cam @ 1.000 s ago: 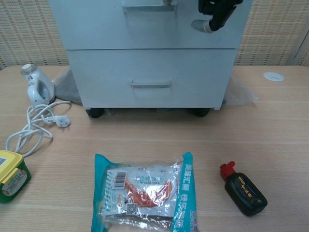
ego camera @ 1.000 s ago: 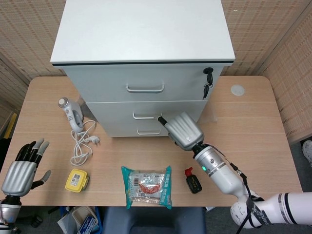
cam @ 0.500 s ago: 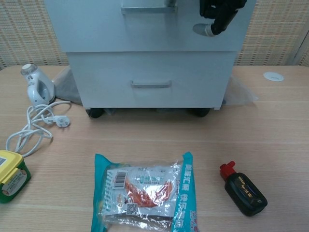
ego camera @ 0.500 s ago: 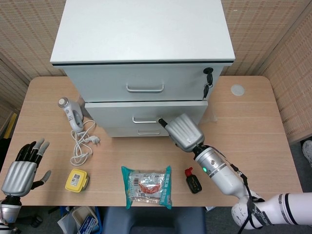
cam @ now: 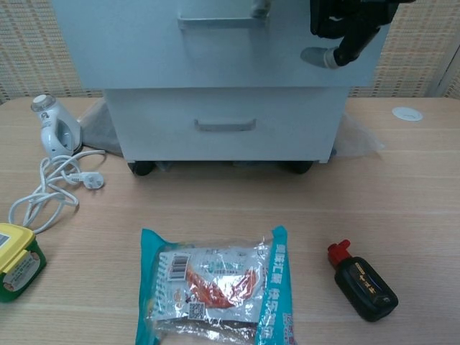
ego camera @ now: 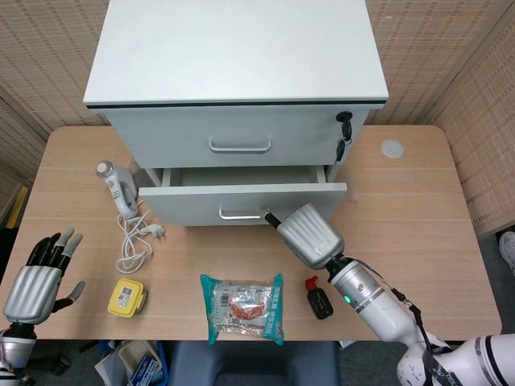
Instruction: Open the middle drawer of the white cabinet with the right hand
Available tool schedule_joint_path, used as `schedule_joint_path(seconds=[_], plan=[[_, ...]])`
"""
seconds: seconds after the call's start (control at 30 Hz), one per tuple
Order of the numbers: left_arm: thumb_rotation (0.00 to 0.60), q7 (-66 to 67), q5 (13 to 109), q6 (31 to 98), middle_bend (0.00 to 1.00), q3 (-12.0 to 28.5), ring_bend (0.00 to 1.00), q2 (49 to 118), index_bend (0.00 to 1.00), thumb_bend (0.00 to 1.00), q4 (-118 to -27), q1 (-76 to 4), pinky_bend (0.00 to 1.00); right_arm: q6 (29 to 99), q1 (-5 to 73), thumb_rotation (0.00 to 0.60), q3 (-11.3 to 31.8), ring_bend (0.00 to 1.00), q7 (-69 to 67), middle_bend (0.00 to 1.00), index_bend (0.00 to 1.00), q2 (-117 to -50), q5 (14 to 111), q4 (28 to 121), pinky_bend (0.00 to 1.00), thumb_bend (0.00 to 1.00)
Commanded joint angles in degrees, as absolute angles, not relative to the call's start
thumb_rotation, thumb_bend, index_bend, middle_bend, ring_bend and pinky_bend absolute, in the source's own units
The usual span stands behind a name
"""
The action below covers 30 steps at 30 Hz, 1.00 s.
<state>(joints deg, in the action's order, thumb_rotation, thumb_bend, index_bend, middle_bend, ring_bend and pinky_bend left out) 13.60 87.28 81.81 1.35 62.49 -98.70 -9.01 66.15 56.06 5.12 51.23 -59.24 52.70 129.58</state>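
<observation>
The white cabinet stands at the back of the table. Its middle drawer is pulled partly out, with the inside showing as a narrow gap behind the front panel. My right hand holds the right end of that drawer's handle, its fingertips hooked behind the bar. In the chest view the drawer front juts over the bottom drawer, and the right hand is dark at the top right. My left hand rests open at the table's front left, holding nothing.
A white handheld device and its coiled cord lie left of the cabinet. A yellow box, a snack packet and a black bottle with a red cap lie along the front. Keys hang from the top drawer's lock.
The middle drawer has slid out toward me, drawn by my right hand on its handle, from nearly closed to partly open. The left hand has stayed put.
</observation>
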Motion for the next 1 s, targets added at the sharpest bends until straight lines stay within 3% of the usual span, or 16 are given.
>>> schedule_joint_path(seconds=[0.03,1.0], plan=[[0.6,13.6,87.23,81.78,0.0,1.34,0.0,62.56,0.0,0.29,-98.62,-9.02,0.09,66.65,55.23,0.6,4.11,0.96,52.02,0.92,0.2,-58.91,54.2,130.66,0.79,0.42],[0.6,13.83,87.19,81.36,0.0,1.38,0.0,62.49,0.0,0.29,-98.9,-9.35,0.08,66.62,47.04,0.6,-1.38,0.96,52.07,0.91,0.2,-56.8,72.76,134.99,0.79,0.42]])
